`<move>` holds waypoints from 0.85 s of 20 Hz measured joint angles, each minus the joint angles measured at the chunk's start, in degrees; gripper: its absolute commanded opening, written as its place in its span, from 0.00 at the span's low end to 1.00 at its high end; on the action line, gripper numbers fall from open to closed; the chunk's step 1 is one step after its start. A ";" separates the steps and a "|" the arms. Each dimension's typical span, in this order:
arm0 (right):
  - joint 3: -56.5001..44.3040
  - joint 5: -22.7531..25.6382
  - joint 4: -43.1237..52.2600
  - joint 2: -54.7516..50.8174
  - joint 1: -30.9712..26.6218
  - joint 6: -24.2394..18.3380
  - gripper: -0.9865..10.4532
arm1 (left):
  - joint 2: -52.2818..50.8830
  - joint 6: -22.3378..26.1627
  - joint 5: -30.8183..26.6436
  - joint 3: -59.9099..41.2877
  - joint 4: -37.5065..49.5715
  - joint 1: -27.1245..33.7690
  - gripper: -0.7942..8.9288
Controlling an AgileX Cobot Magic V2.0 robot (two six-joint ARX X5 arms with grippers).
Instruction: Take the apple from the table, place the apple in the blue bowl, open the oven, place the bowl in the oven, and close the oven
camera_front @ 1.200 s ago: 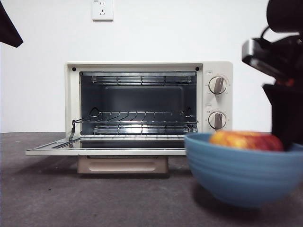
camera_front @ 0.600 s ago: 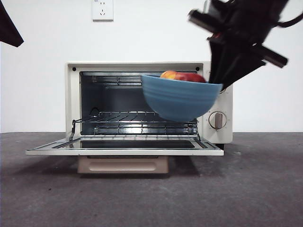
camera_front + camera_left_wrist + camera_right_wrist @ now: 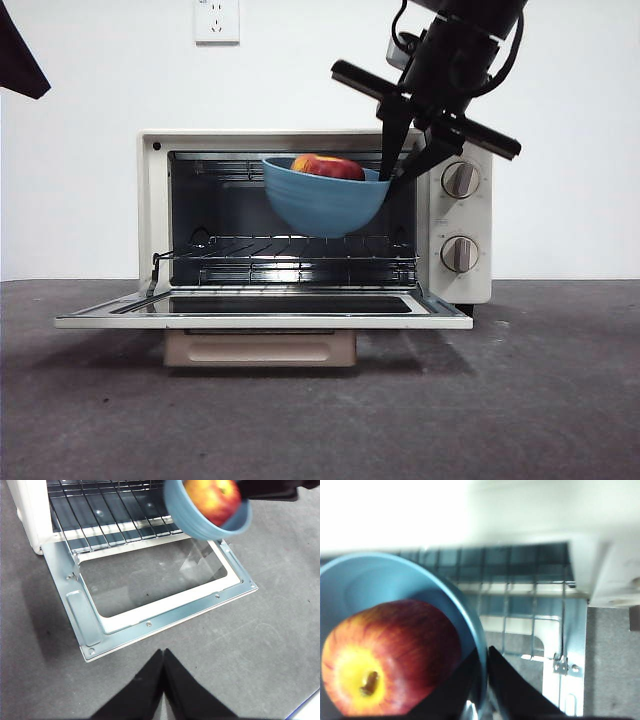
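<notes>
Moved up-frame to the oven mouth, I'm watching right gripper pinching the blue bowl rim, apple inside; left gripper pressed together.

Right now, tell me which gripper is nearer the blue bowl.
Right. The right gripper is clamped on the blue bowl at its rim, holding it at the oven opening. The left gripper is shut above the table, in front of the open door.

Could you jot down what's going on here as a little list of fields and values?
apple: inside the blue bowl
blue bowl: held in the air, above the oven's wire rack
right pincer: shut on the bowl's rim
left pincer: shut, holding nothing, above the table
oven: door folded down flat
</notes>
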 measured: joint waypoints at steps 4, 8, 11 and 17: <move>0.00 6.05 1.75 1.51 0.31 4.09 0.09 | 0.00 0.00 0.00 0.00 -0.02 0.00 0.09; 0.00 7.82 3.72 1.55 0.72 7.10 0.09 | 0.00 0.00 0.00 0.00 0.02 -0.07 0.09; -0.02 8.26 4.04 2.29 0.72 8.02 0.09 | 0.00 0.00 0.00 0.00 0.00 -0.68 0.09; 0.00 8.33 4.74 3.17 0.96 8.26 0.10 | 0.00 0.00 0.00 0.00 0.00 -1.18 0.09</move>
